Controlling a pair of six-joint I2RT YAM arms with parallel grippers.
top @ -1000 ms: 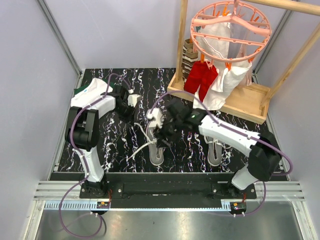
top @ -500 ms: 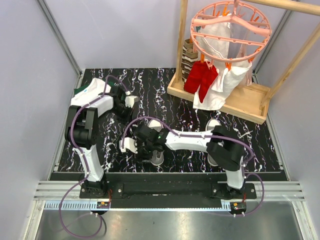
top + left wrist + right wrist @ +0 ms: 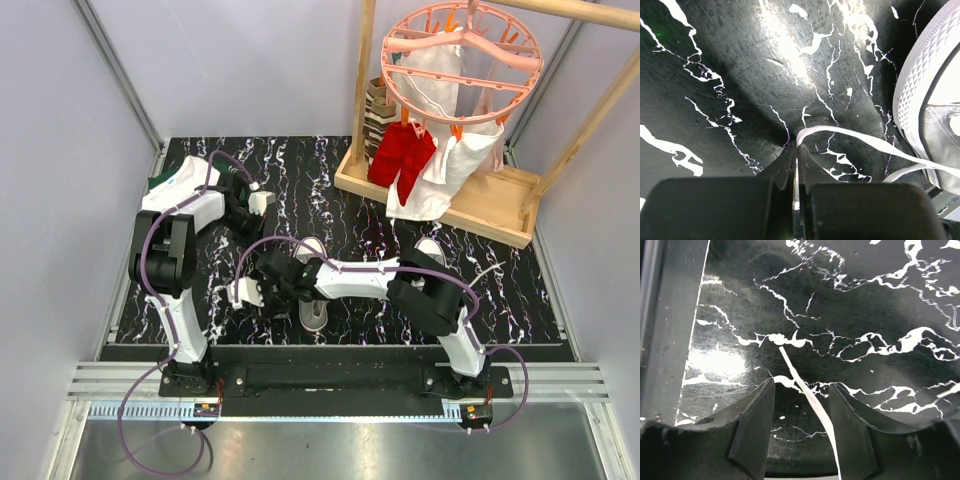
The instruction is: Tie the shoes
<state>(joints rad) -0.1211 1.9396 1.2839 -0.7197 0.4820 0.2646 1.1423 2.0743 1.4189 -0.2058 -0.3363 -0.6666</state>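
While the right gripper (image 3: 802, 390) stands parted low over the table (image 3: 330, 190), a white lace (image 3: 790, 362) running between its fingers, the left gripper (image 3: 795, 155) is clenched on a lace strand (image 3: 855, 137) just beside one shoe (image 3: 920, 85); the other shoe (image 3: 428, 248) lies further right.

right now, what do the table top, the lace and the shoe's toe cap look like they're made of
Table top: black marble-look sheet, probably laminate or vinyl; semi-gloss, with glare and fine scratches.
Lace: flat white woven fabric, matte; it bends limply.
Toe cap: white rubber by the look, matte; moulded diamond texture.
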